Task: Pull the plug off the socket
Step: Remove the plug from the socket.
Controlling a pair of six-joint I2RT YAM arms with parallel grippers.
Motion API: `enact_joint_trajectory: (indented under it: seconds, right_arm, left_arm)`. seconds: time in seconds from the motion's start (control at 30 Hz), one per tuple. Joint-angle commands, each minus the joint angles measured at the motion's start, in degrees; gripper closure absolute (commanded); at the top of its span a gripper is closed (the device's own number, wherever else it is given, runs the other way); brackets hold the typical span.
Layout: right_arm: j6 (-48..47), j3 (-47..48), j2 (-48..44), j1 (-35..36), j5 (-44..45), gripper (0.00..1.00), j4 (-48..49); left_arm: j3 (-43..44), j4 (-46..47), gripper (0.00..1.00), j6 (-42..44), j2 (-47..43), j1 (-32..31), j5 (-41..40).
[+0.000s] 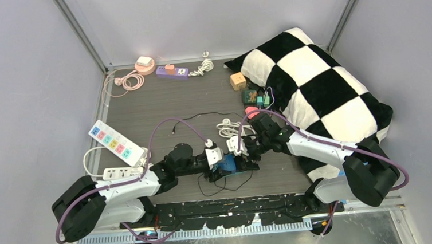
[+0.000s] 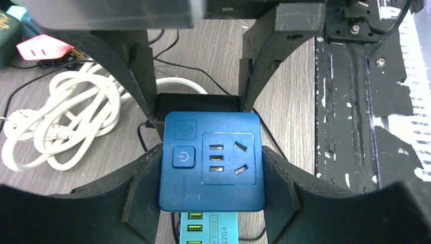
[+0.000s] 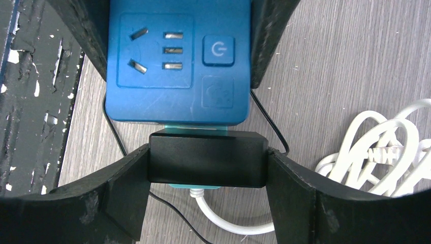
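Gripping one blue socket (image 2: 212, 152), the left hand (image 2: 212, 172) faces the right hand (image 3: 207, 168), clamped on one black plug (image 3: 207, 158).

One checkered pillow (image 1: 315, 92). Left of pillow: one purple power strip (image 1: 172, 72), two white power strips (image 1: 117, 142), one blue socket (image 2: 211, 160), one black plug (image 3: 207, 165).

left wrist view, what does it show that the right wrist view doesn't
Only the left wrist view: a pink plastic plug at top left, and green USB ports on the light-blue part below the socket face. Only the right wrist view: the whole top of the black rectangular plug block, clamped by the right gripper. Both: the blue square socket box held by the left gripper, and the coiled white cable.
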Motion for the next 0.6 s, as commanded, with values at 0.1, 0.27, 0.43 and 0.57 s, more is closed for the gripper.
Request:
enact_joint_trajectory:
  seconds: [0.1,0.27,0.43,0.57]
  right_arm:
    - [0.0,0.8,1.3,0.5,2.0,0.77,-1.7]
    - [0.9,1.4,1.3,0.4,1.6,0.63,-2.4]
    - [3.0,1.9,0.4,0.4,0.5,0.18,-2.8]
    - [8.6,2.8,-1.5,-0.4,-1.6,0.0,-2.0]
  left_arm:
    - [-1.3,2.9,1.0,-8.7,-8.2,3.9,0.9]
    - [-0.6,-3.2,1.0,-15.4,-12.1,5.7,0.6]
    - [-1.2,-5.5,1.0,-21.4,-14.5,7.7,-0.6]
    - [-2.9,-4.7,1.0,-26.0,-16.7,8.4,-4.3]
